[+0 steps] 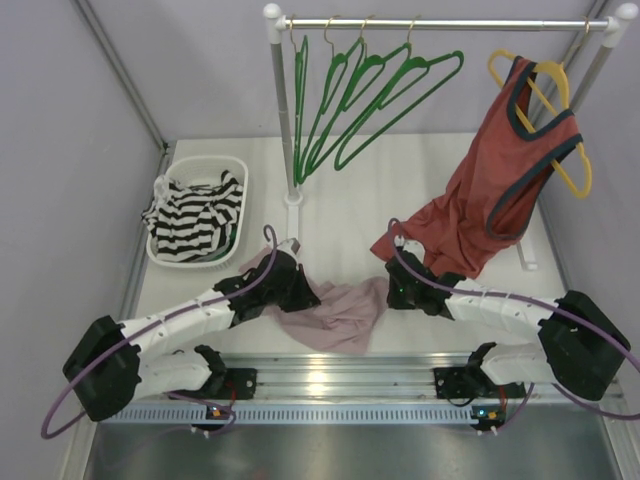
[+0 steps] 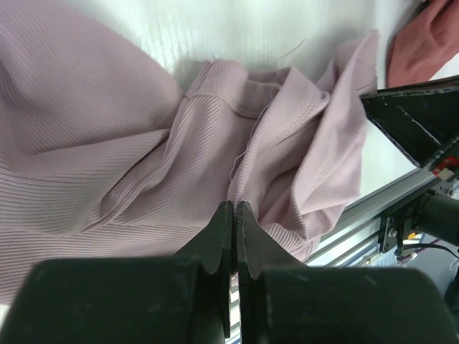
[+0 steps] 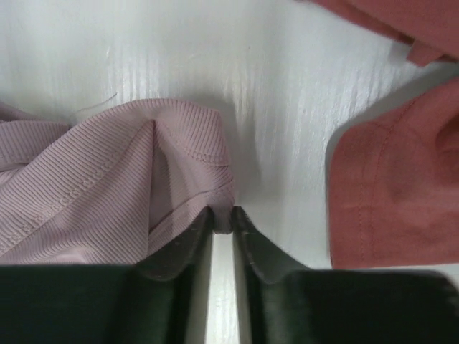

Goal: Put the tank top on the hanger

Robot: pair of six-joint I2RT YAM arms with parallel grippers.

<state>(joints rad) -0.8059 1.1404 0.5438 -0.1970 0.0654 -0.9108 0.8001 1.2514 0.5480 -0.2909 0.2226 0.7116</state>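
Note:
The dusty-pink tank top [image 1: 335, 310] lies crumpled on the white table between my two arms. My left gripper [image 1: 300, 285] is shut on a fold of the tank top [image 2: 143, 165]; in the left wrist view [image 2: 235, 208] its jaws pinch the fabric tight. My right gripper [image 1: 393, 293] is closing on the hemmed edge of the tank top [image 3: 107, 179]; in the right wrist view [image 3: 222, 215] a strip of cloth sits between its jaws. Several green hangers [image 1: 370, 95] hang on the rail [image 1: 440, 22] at the back.
A rust-red top [image 1: 500, 180] hangs on a yellow hanger [image 1: 555, 100] at the right, its hem reaching the table near my right gripper [image 3: 387, 193]. A white basket [image 1: 205, 170] with a striped garment [image 1: 190, 215] stands at the back left. The rack's post [image 1: 283, 120] stands behind.

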